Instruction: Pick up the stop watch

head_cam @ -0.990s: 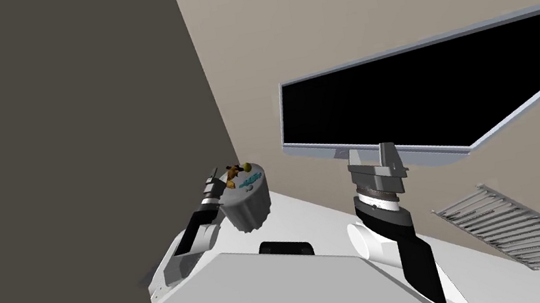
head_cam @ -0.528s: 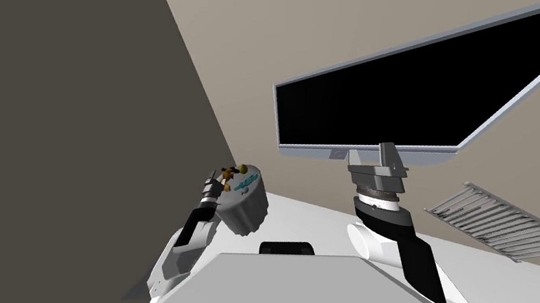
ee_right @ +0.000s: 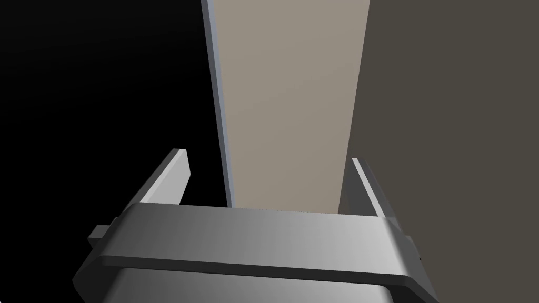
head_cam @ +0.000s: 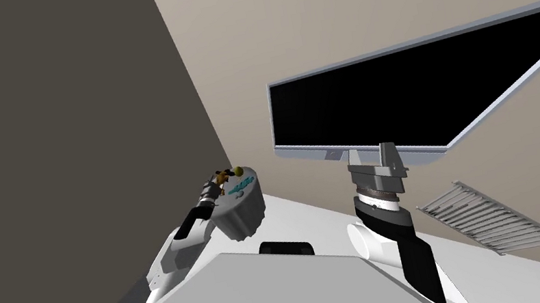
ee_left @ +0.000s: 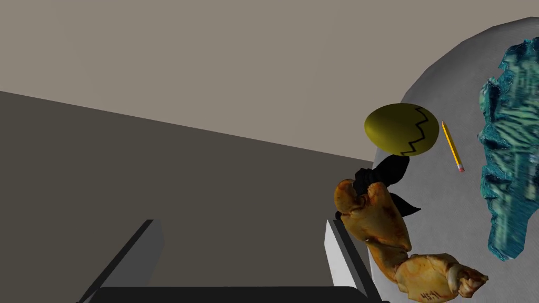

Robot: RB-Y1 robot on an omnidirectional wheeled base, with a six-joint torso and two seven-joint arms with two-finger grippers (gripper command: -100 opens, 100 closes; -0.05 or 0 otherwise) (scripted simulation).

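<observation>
**Ana:** Head view first. Your left gripper [head_cam: 214,183] was out at the rim of the round grey table [head_cam: 246,218], right up against the small things on top. From there they were specks: a yellow dot, something orange, a teal smear. You couldn't tell one from another.

**Ben:** And your right gripper [head_cam: 370,157] was raised, well apart from that table, in front of the black screen [head_cam: 431,89]. A slatted vent [head_cam: 489,218] sat low on the wall beyond it.

**Ana:** Left wrist view, and now you had detail! Your fingers [ee_left: 142,247] stood wide apart with nothing between them. One was just beside an orange-brown lump [ee_left: 389,231] at the table's edge.

**Ben:** Look behind that lump. The small black shape between it and the yellow egg [ee_left: 402,129] with the zigzag line didn't look like the stop watch [ee_left: 387,176]. The lump covered its near side, though, and I couldn't make out a face or buttons.

**Ana:** It sat outside your fingers, off to the lump's side. A pencil [ee_left: 451,146] lay just past the egg. Beyond it, the teal crumpled thing [ee_left: 508,152] was cut off by the frame.

**Ben:** Right wrist view, quickly: your fingers [ee_right: 181,173] were spread wide there and gripping nothing.
</observation>
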